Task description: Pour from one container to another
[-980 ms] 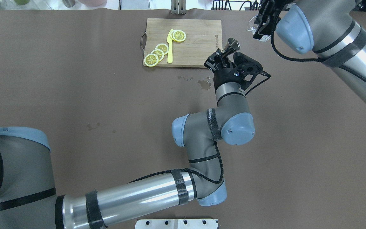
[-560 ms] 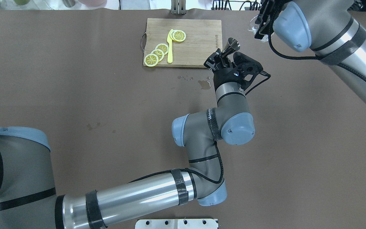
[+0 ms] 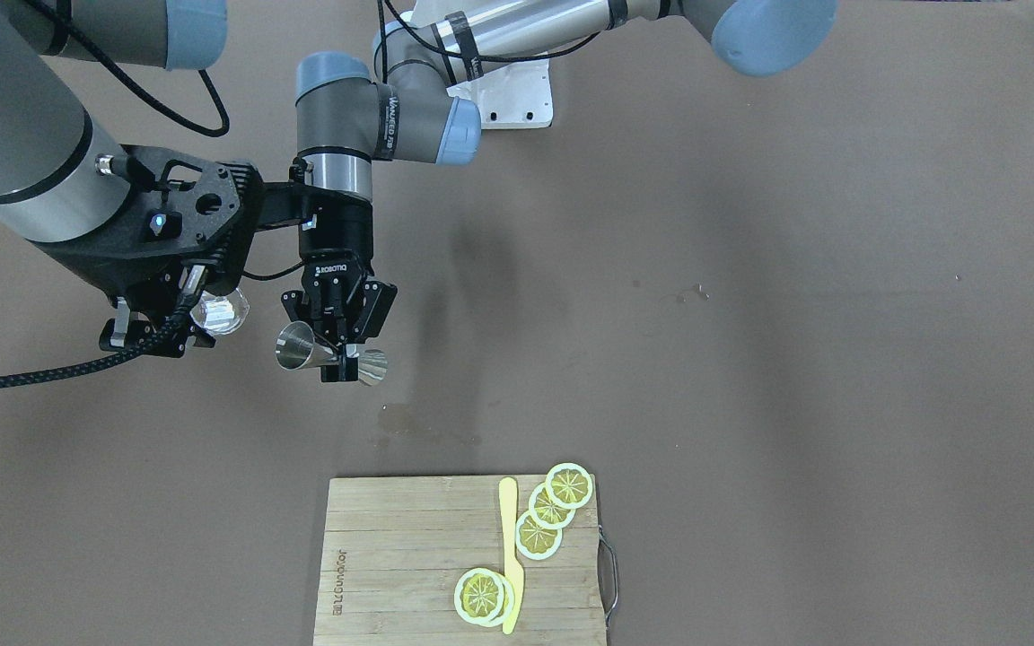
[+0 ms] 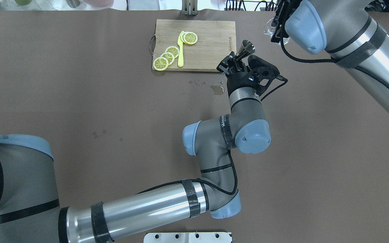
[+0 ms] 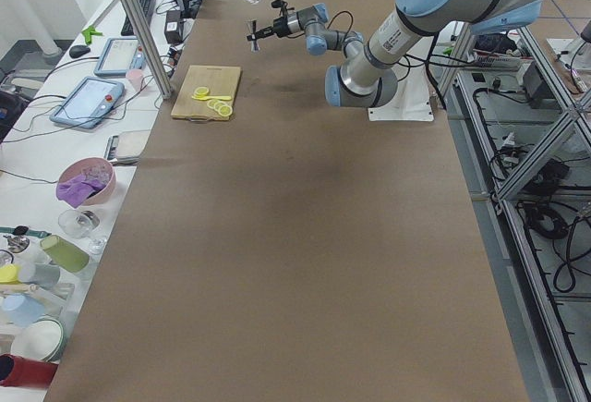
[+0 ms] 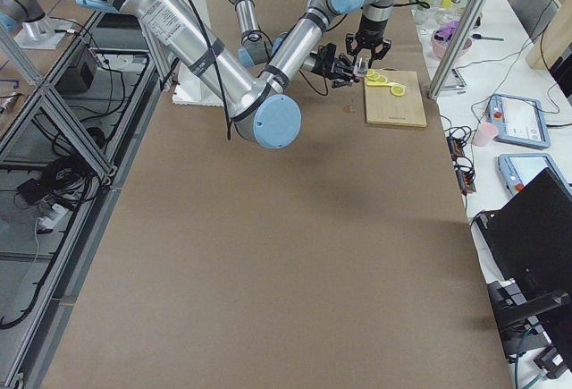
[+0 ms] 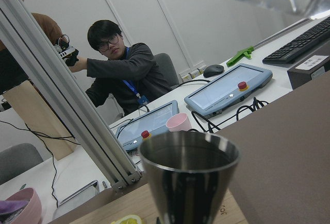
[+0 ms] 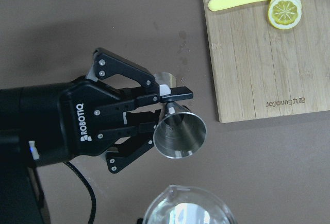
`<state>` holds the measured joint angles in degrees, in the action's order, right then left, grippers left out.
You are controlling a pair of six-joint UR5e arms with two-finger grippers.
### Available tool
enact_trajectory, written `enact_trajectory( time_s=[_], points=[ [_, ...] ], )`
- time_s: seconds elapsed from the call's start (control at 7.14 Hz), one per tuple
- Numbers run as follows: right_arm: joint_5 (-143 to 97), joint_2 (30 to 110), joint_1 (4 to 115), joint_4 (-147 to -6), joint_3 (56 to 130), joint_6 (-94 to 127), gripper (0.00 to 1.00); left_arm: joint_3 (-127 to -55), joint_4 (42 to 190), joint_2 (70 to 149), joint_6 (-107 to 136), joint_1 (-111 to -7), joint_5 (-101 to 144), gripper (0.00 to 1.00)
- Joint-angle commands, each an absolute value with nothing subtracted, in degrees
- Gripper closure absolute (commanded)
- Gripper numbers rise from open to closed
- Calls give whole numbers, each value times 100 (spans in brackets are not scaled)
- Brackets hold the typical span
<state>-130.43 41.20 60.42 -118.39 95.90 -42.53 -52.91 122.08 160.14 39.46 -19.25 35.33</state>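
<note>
Exterior front-facing view: jigger and glass held off the table, left of centre.
The left gripper [image 3: 343,357] is clamped on the narrow waist of the steel jigger [image 3: 298,347], which lies sideways with its larger cone opening toward frame left. Just beside that mouth and slightly higher, the clear glass [image 3: 219,312] sits in the right gripper [image 3: 178,334], whose fingers look closed on it though largely hidden. A wet patch [image 3: 402,418] marks the table nearby, and a cutting board [image 3: 391,556] with lemon slices [image 3: 542,520] lies at lower centre.
</note>
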Motion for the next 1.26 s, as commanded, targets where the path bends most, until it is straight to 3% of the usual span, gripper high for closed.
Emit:
enact_trajectory(
  time_s=[0.0,1.12],
  points=[
    [-12947,3991,5986,-12005,9536,-4263,100,-5291,12208,16014,3946,-1925,3533,100],
    [-12665,3736,5889,-12419,9326,-4561,100,-5291,12217,16014,3946,-1925,3533,100]
  ],
)
